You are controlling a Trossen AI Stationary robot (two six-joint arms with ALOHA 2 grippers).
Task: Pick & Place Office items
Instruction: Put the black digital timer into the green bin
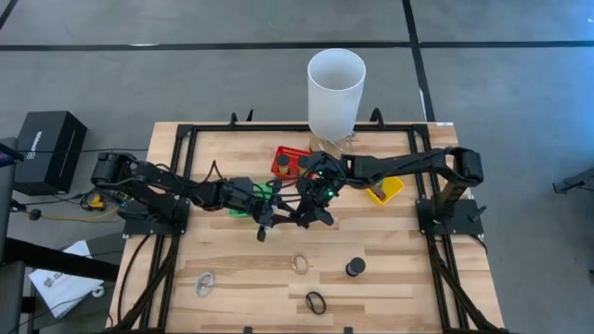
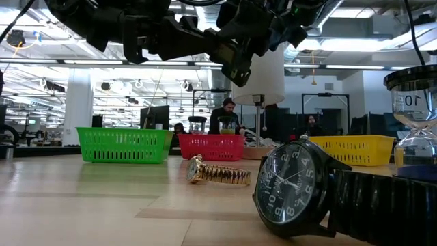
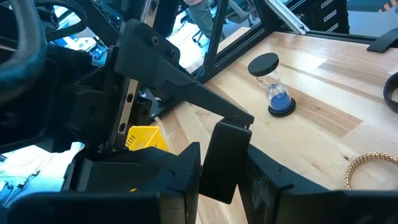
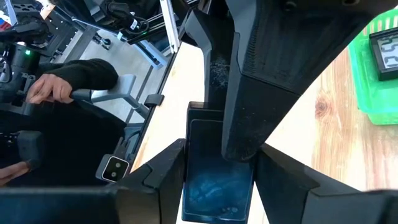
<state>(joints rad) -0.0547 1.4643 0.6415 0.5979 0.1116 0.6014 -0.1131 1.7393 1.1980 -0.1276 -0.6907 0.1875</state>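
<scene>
Both arms meet above the table's middle. My left gripper (image 1: 268, 221) reaches in from the left and my right gripper (image 1: 313, 210) from the right, and both are shut on one flat black rectangular piece (image 3: 224, 160), whose glossy face (image 4: 216, 167) shows in the right wrist view. In the low view the piece (image 2: 235, 66) hangs high above the tabletop. On the near half of the table lie a gold watch (image 1: 300, 263), a black watch (image 1: 316, 301), a small hourglass (image 1: 355, 267) and a silvery item (image 1: 205, 282). My left gripper pinches the black piece between its two fingers (image 3: 186, 169) at the end nearest it (image 3: 219, 186), coming about level from the table's left. The piece is lifted clear. My right gripper pinches the same piece by its opposite end (image 4: 214, 193), one finger (image 4: 163, 167) on each side. It comes from the table's right. The left arm's finger (image 4: 273, 74) lies over the piece's other part.
A red basket (image 1: 290, 160), a green basket (image 1: 256, 199) holding a small digital display (image 4: 385, 50), and a yellow basket (image 1: 385, 190) sit behind the grippers. A tall white cylinder (image 1: 335, 93) stands at the far edge. A person's hand (image 4: 50, 90) shows beyond the table.
</scene>
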